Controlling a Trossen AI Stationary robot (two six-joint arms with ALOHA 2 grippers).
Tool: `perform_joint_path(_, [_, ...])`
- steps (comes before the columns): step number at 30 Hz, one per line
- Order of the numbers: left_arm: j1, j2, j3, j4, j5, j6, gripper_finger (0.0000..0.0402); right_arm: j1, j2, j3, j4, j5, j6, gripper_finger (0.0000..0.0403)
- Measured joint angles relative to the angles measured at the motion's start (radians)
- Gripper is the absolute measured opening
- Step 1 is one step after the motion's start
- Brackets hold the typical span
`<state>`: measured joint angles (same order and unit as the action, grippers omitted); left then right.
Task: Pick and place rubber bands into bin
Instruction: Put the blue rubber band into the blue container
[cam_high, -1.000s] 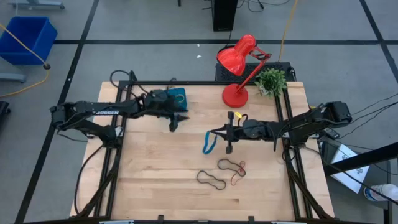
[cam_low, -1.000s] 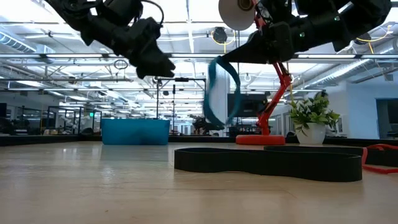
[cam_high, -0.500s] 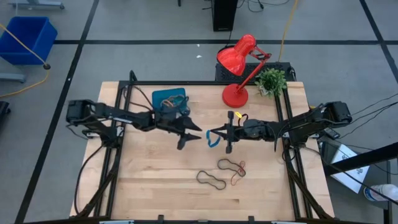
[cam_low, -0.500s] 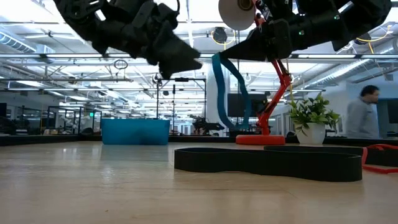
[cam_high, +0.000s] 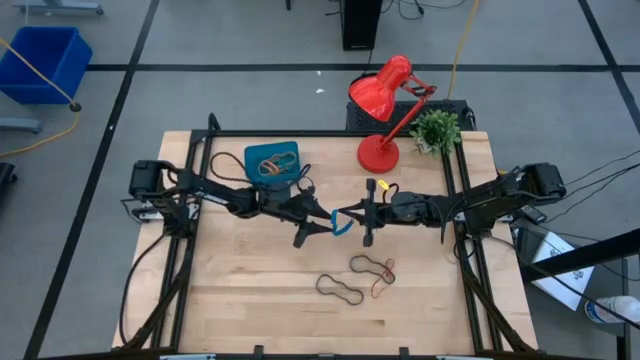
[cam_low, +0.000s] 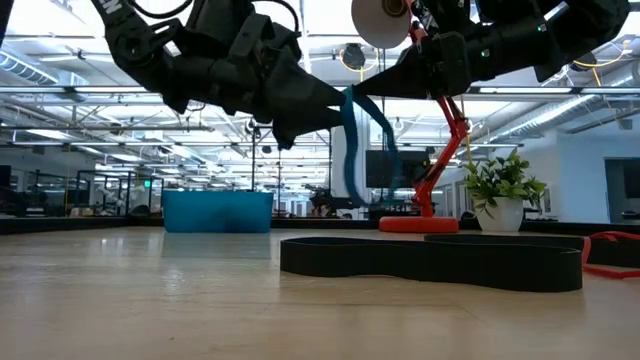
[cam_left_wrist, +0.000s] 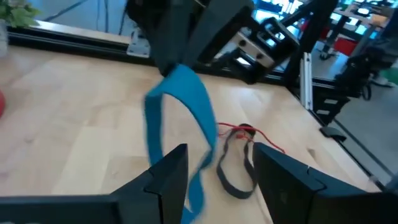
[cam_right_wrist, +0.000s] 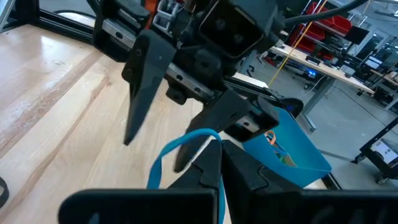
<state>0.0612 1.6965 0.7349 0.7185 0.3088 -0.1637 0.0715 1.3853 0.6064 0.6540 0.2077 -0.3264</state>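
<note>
From my seat the high view is evenly lit and crisp, with only soft shadows under the arms on the wooden table (cam_high: 250, 270). The low view looks into bright ceiling lights, so both arms go nearly black against the glare. The black rubber band (cam_low: 430, 262) close to that lens is soft. In the left wrist view the blue rubber band (cam_left_wrist: 180, 118) smears with motion blur, and the room behind is out of focus.
</note>
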Motion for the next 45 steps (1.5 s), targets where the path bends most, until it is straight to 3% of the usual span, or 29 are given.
perform_joint_path(11, [-0.018,0.0,0.0,0.065,-0.003,-0.002,0.0089,0.0,0.0,0.0,0.0,0.0,0.0,0.0])
perform_joint_path(25, [-0.016,0.0,0.0,0.101,-0.004,0.022,0.001,0.0,0.0,0.0,0.008,-0.002,0.024,0.0])
perform_joint_path(39, [-0.016,0.0,0.0,0.1,-0.004,0.033,0.0011,0.0,0.0,0.0,0.014,-0.003,0.064,0.0023])
perform_joint_path(45, [-0.015,-0.005,0.0,0.093,0.002,0.04,0.001,0.0,0.0,0.0,0.016,-0.003,0.079,0.0054])
